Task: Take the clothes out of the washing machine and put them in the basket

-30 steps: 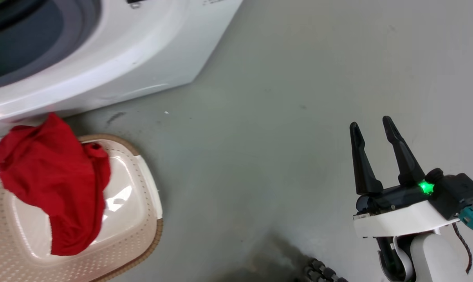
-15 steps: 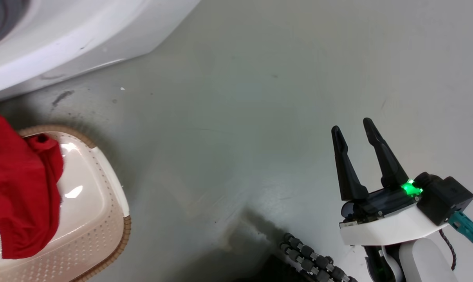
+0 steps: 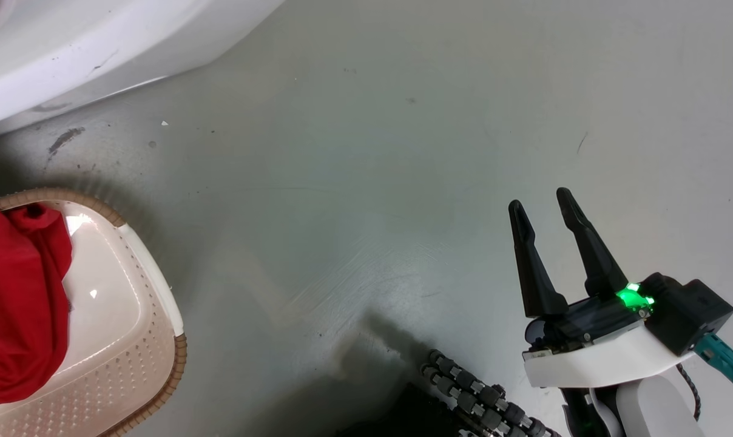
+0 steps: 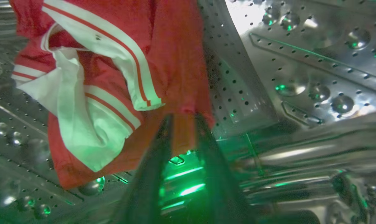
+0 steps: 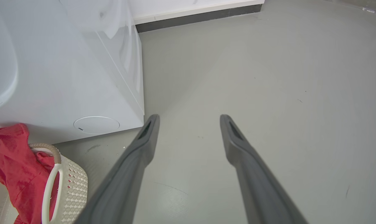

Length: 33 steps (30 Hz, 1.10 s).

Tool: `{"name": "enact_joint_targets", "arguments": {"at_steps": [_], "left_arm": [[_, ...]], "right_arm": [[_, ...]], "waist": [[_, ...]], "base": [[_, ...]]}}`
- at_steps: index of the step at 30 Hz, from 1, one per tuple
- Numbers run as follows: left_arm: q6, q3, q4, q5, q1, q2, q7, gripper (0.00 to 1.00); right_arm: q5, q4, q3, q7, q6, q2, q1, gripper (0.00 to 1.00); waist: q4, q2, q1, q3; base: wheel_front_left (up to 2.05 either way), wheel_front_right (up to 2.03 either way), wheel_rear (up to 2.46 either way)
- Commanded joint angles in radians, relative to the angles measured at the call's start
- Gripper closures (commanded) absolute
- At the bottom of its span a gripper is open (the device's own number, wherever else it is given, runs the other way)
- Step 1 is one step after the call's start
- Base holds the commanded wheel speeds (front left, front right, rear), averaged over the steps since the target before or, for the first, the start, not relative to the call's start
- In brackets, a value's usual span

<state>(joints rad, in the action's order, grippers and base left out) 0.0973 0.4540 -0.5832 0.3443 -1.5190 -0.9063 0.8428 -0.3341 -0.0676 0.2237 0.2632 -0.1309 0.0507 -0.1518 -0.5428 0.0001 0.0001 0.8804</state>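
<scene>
Judged the second pick to be under way. Found the left gripper (image 4: 183,119) deep in the perforated steel drum (image 4: 300,62), closing on the lower hem of the white-striped red soft garment (image 4: 113,93), with red cloth between its two dark fingers (image 4: 163,140). Saw its white lining hanging loose at the left.

Found the plain red soft garment (image 3: 14,303) already in the low oval cream plastic basket with brown woven-look rim (image 3: 173,364). Placed that basket on the grey floor (image 3: 372,182) at the near left, close in front of the large white washing machine (image 3: 69,48). Saw the right gripper (image 3: 539,201) released and empty, fingers spread over bare floor at the right, well apart from the basket.

Reckoned the next move to call for a steady draw out of the drum without snagging the loose lining. Then a swing down over the basket and a letting go.

Took the grip and the drum's inside from the left wrist view. Took the basket's place below the machine from the head view. Gained from the right wrist view the machine's front corner with its round service flap (image 5: 96,124), and the plain red cloth spilling over the rim beside the cream handle (image 5: 49,189).
</scene>
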Motion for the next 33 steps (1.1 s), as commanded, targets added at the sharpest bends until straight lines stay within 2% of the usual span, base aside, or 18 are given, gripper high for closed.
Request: {"name": "enact_joint_targets", "arguments": {"at_steps": [1, 7, 13, 16, 20, 29, 33], "left_arm": [[-0.007, 0.003, 0.009, -0.004, 0.008, -0.008, 0.013, 1.0], [-0.047, -0.001, 0.079, -0.007, 0.028, -0.03, 0.05, 1.0], [-0.111, -0.033, 0.151, -0.01, 0.061, -0.054, -0.025, 1.0], [-0.133, -0.05, 0.171, -0.004, 0.079, -0.064, -0.083, 1.0], [-0.141, -0.067, 0.174, 0.007, 0.091, -0.064, -0.169, 1.0], [-0.151, -0.094, 0.11, 0.038, 0.141, -0.009, -0.425, 1.0], [-0.158, -0.1, 0.092, 0.048, 0.164, 0.007, -0.499, 1.0]], "right_arm": [[-0.003, -0.007, 0.0, 0.002, 0.0, -0.001, 0.009, 0.0], [-0.009, -0.013, -0.008, 0.002, 0.0, -0.001, 0.011, 0.0], [-0.011, -0.009, -0.005, 0.002, 0.0, -0.001, -0.014, 0.0], [-0.009, -0.006, -0.001, 0.002, 0.0, -0.001, -0.024, 0.0], [-0.005, 0.0, -0.013, 0.002, 0.0, -0.001, -0.041, 0.0], [0.02, -0.001, -0.066, 0.002, 0.0, 0.0, -0.054, 0.0], [0.03, -0.004, -0.079, 0.002, 0.0, -0.001, -0.056, 0.0]], "waist": [[0.0, -0.0001, -0.0001, 0.001], [-0.001, -0.0001, -0.0001, 0.004], [-0.004, -0.0001, -0.0001, 0.0], [-0.006, -0.0001, -0.0001, -0.004], [0.003, -0.0001, -0.0001, -0.014], [0.054, -0.0001, -0.0001, -0.078], [0.068, -0.0001, -0.0001, -0.097]], "base": [[0.0, 0.0, 0.0], [0.0, 0.0, 0.0], [0.0, 0.0, 0.0], [0.0, 0.0, 0.0], [0.0, 0.0, 0.0], [0.0, 0.0, 0.0], [0.0, 0.0, 0.0]]}}
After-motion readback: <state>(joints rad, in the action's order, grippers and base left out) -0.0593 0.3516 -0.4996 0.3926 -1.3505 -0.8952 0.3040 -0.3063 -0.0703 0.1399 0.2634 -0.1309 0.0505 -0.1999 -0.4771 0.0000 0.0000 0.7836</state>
